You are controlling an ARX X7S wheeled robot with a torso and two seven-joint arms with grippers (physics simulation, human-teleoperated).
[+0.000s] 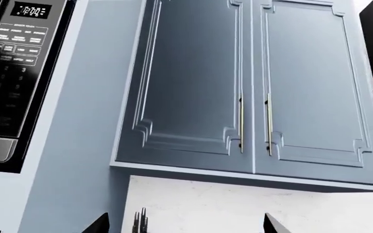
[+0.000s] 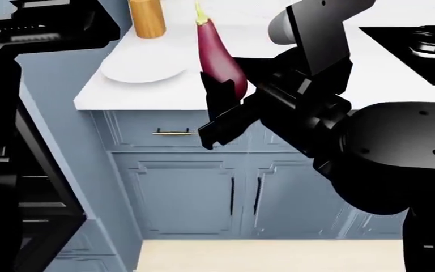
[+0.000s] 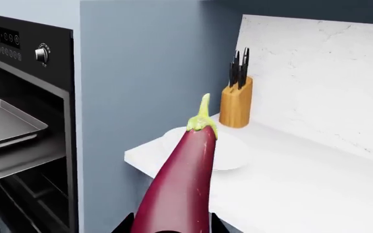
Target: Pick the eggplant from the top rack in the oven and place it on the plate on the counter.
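My right gripper (image 2: 221, 96) is shut on the lower end of the glossy purple eggplant (image 2: 219, 54) and holds it upright, green stem up. It hangs at the front edge of the white counter (image 2: 353, 76), just right of the round white plate (image 2: 142, 63). In the right wrist view the eggplant (image 3: 183, 179) rises from between that gripper's (image 3: 169, 219) dark fingertips and partly hides the plate (image 3: 233, 151). The black oven (image 3: 27, 63) stands open at the left, with a dark rack (image 3: 18, 162) under a tray. My left gripper (image 1: 185, 227) is open and empty, facing the upper cabinets.
A wooden knife block (image 3: 236, 100) stands behind the plate against the marble backsplash. A silver baking tray (image 3: 5, 124) sits in the oven. A black cooktop (image 2: 421, 39) lies at the counter's right. Blue-grey cabinets (image 2: 202, 192) are below the counter. A microwave (image 1: 11, 73) hangs beside the wall cabinets (image 1: 251, 87).
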